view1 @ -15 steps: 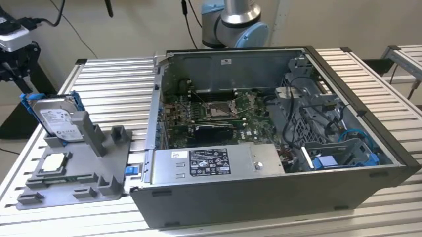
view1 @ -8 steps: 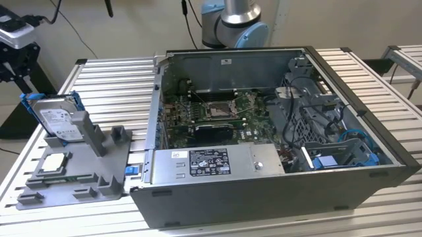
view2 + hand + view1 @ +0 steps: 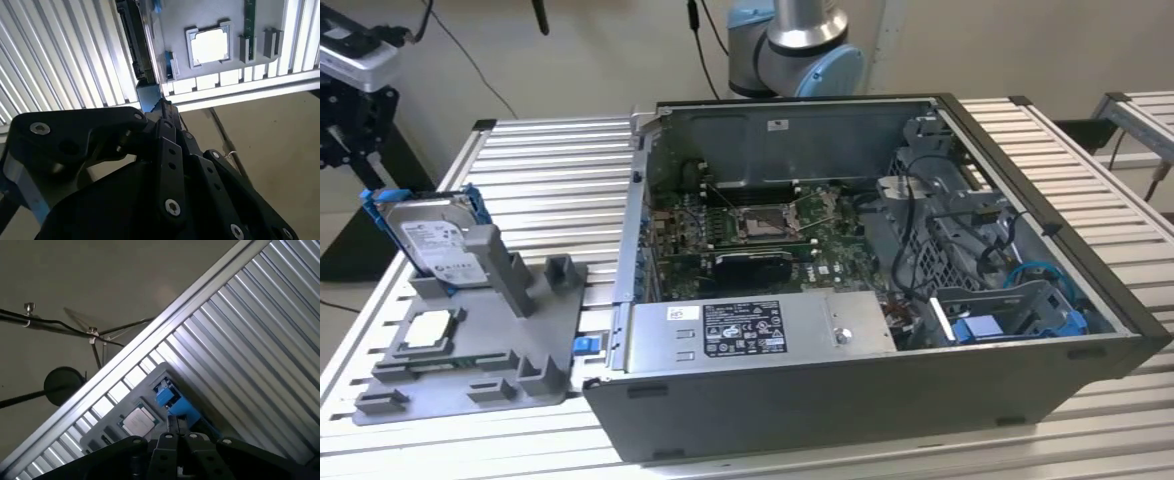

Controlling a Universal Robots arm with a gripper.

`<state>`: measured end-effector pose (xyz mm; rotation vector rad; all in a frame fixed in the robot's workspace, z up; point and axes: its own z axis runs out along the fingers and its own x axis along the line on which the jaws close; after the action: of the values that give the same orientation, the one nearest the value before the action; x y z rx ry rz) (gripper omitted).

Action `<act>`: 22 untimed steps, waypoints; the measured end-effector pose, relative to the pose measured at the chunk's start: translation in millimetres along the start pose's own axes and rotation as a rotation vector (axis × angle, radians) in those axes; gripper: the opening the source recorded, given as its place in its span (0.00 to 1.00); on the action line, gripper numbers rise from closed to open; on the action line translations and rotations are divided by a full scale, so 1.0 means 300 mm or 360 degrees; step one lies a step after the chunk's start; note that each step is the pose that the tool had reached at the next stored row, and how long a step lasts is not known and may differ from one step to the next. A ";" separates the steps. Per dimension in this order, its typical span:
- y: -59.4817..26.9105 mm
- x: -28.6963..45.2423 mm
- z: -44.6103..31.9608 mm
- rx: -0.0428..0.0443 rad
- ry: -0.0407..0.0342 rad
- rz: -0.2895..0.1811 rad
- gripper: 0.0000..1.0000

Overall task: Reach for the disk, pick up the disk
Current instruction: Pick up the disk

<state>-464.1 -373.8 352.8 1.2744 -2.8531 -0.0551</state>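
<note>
stage: reach under way, pickup not done | disk [image 3: 438,245]: upright in grey holder [image 3: 507,345], ungrasped | gripper [image 3: 176,424]: fingers pressed together, empty, above holder, apart from disk | chip [image 3: 427,330]: flat on holder

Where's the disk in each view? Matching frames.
Exterior view: the disk stands upright in the grey tray, at the exterior view's left.
Second wrist view: the disk is edge-on at the tray.
First wrist view: its blue carrier, on the tray.
Shared landmark: the square chip on the tray.
</note>
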 end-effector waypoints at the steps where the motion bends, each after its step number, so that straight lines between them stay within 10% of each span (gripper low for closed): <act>1: 0.000 0.000 0.000 0.0000 0.0001 -0.0028 0.00; 22: 0.000 0.000 0.000 0.0000 0.0025 -0.0636 0.00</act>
<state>-464.1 -373.8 352.7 1.8121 -2.5377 -0.0488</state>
